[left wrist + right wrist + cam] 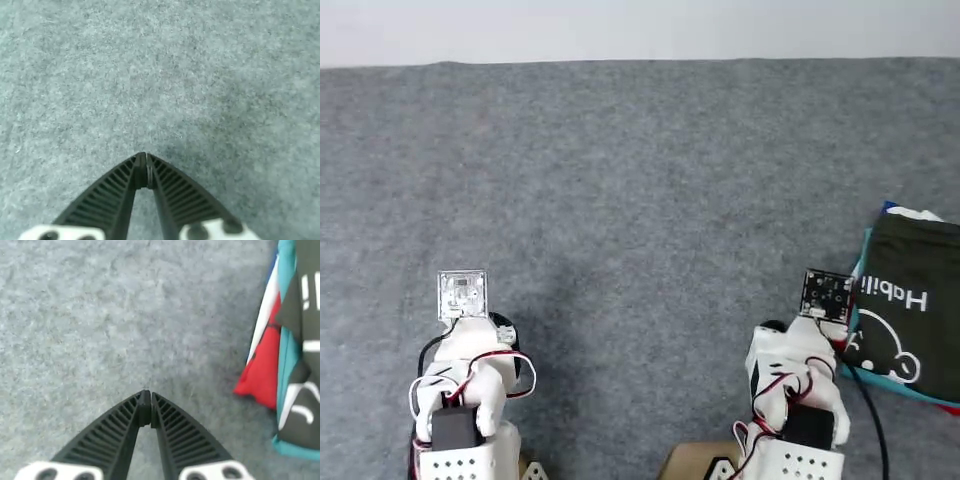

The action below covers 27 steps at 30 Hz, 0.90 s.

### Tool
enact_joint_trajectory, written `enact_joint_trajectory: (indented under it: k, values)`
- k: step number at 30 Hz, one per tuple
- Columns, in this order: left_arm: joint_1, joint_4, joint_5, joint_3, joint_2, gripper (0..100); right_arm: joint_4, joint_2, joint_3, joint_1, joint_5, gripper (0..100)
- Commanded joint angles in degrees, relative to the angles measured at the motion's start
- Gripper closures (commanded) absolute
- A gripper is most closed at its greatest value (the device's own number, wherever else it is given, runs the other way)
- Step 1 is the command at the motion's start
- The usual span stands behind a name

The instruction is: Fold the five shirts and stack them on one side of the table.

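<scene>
Across nearly all of the high view, a grey felt-like table cover (640,170), flat and lightly mottled. Along 12 o'clock, a narrow strip of pale wall (640,30) beyond the table's far edge.

At 3 to 4 o'clock, hard against the right edge, a folded stack of shirts (910,320). On top, a black shirt (920,250) with white print. Under it a teal layer (286,355), then a white layer (267,300) and a red shirt (262,365) jutting out at the side, with a sliver of blue (890,208) at the far corner. Exact count of layers hard to make out, perhaps five.

At 5 o'clock, the right arm (800,390), white with red and black wires, just beside the stack. At 7 o'clock, the left arm (465,390), same build, well apart from the stack.

Right gripper (146,407): ribbed black fingers pressed together at the tips, over bare cover, with the red corner of the stack near. Left gripper (145,170): tips likewise pressed against each other, over plain grey cover.

At 6 o'clock, between the arm bases, a small tan patch (695,462).
</scene>
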Motion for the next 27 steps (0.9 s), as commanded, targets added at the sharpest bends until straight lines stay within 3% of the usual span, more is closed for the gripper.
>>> enact_joint_trajectory:
  k: [1,9,27]
  values:
    - [0.09,-0.79,0.26,-0.22,0.09,99,3.74,-0.84,0.79,-0.57,-2.20,99.0]
    - [0.09,2.37,0.26,-0.22,-0.09,99,10.51,-1.01,0.79,-0.66,-1.76,99.0]
    - [-0.35,4.57,0.35,-0.13,-0.18,99,10.51,-1.01,0.79,-0.31,-1.85,99.0]
